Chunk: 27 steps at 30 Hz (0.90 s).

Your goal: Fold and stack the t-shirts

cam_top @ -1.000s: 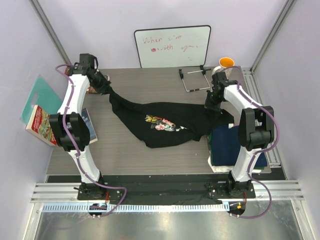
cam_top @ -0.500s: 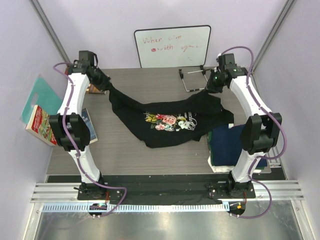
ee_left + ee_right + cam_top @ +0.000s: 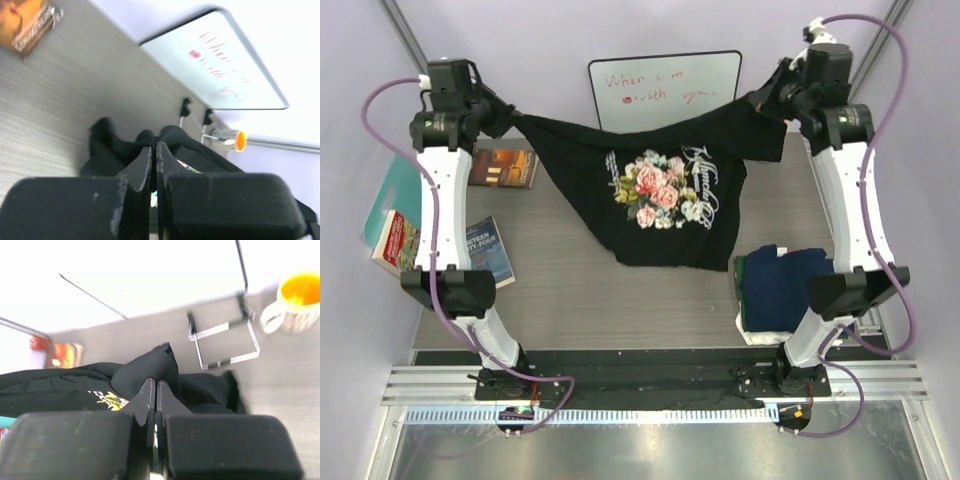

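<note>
From the top, the shirt (image 3: 665, 200) hangs spread out near 12 o'clock. The left gripper (image 3: 506, 120) at 10 and the right gripper (image 3: 772, 97) at 2 each pinch a top corner. Left wrist: jaws tight on a thin bit of cloth, so it may slip. Right wrist: same pinch; the mug (image 3: 295, 302) at 2 could get knocked.

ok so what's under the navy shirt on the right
A green shirt peeks out on its left, a white shirt at the near edge. The right arm hides the stack's right side.
</note>
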Each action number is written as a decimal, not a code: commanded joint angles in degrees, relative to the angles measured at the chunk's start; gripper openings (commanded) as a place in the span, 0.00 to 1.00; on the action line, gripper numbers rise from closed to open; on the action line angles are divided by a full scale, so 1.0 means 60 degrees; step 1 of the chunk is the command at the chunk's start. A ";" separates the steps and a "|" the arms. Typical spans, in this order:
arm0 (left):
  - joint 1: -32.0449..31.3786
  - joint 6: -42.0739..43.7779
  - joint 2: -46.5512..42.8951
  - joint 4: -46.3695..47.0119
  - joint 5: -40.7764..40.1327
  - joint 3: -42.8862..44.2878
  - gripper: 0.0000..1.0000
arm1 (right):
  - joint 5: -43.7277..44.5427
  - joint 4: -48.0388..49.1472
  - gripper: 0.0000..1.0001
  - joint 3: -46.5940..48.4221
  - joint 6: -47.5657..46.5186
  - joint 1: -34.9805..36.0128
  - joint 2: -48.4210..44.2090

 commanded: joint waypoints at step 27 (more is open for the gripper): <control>0.0076 0.0777 -0.4855 -0.1039 -0.3751 0.1428 0.00 | -0.1183 0.3168 0.01 -0.1621 0.2848 -0.0194 -0.5939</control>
